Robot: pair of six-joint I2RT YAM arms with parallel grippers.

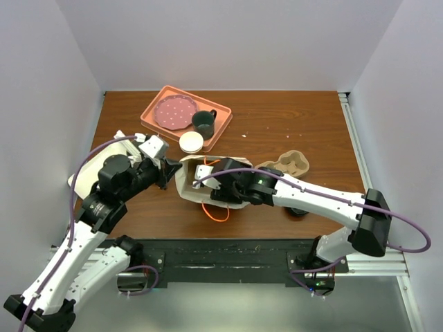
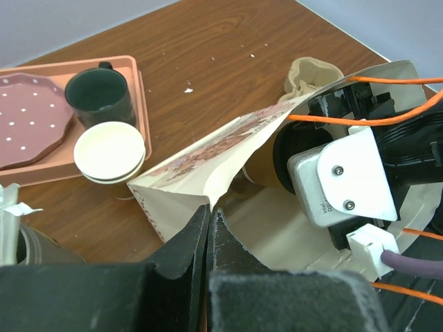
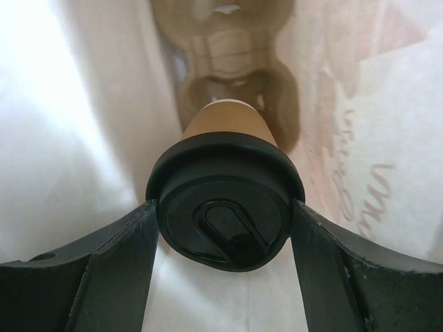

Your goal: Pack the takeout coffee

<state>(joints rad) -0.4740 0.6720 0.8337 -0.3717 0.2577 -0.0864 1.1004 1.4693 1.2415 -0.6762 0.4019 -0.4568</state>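
**While the left gripper (image 1: pixel 168 173) pinches the paper bag (image 1: pixel 185 181), the right gripper (image 3: pixel 223 218) holds the coffee cup (image 3: pixel 225 124) inside it**

When we look down from above, the bag lies on the table (image 1: pixel 291 124) with the right arm reaching into it. A pink tray (image 1: pixel 154 102) sits behind the bag, and a pulp carrier (image 1: pixel 287 163) sits just beside its right end.

From the left wrist, we see those jaws closed tight on the bag's edge.

From the right wrist, we are inside the bag. The jaws stand wide, one finger touching each side of the cup's black lid (image 3: pixel 221 207).
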